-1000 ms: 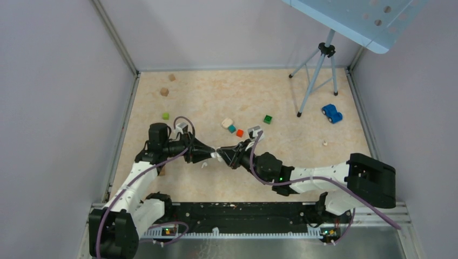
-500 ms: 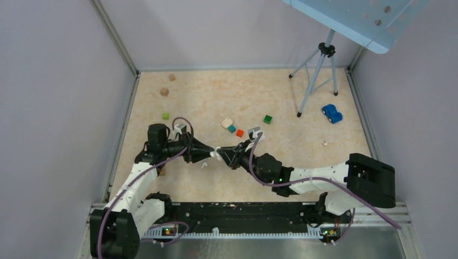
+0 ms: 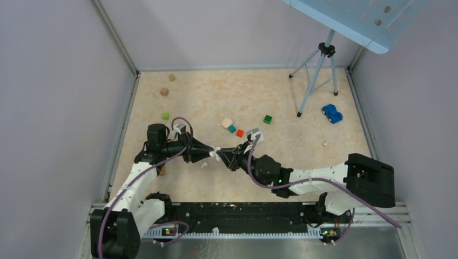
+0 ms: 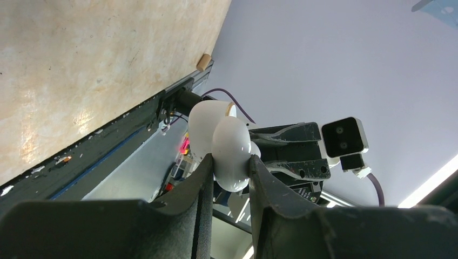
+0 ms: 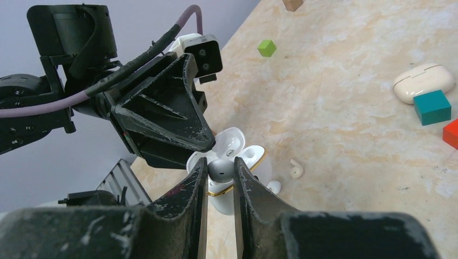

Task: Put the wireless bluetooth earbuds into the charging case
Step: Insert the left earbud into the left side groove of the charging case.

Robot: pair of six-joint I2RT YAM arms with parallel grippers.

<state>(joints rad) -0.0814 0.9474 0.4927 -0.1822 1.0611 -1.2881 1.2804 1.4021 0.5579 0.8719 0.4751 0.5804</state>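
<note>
A glossy white charging case (image 5: 255, 162) with a gold rim hangs open above the table, and my left gripper (image 4: 229, 168) is shut on its lid. My right gripper (image 5: 220, 165) is shut on a small grey-white earbud (image 5: 220, 169), which sits right at the case's open wells. In the top view the two grippers meet tip to tip, the left gripper (image 3: 212, 153) against the right gripper (image 3: 221, 155). A second earbud (image 5: 295, 170), cream with a short stem, lies on the table just beyond the case, with a small white piece (image 5: 273, 187) beside it.
A cream rounded closed case (image 5: 424, 82) lies by a teal cube (image 5: 432, 106) and a red cube (image 5: 451, 133). Green cubes (image 3: 268, 119) (image 3: 165, 115), wooden blocks (image 3: 164, 91), a blue toy car (image 3: 331, 113) and a tripod (image 3: 316, 75) stand farther back.
Both grippers have edged slightly left together. The grips on the case and the earbud are unchanged.
</note>
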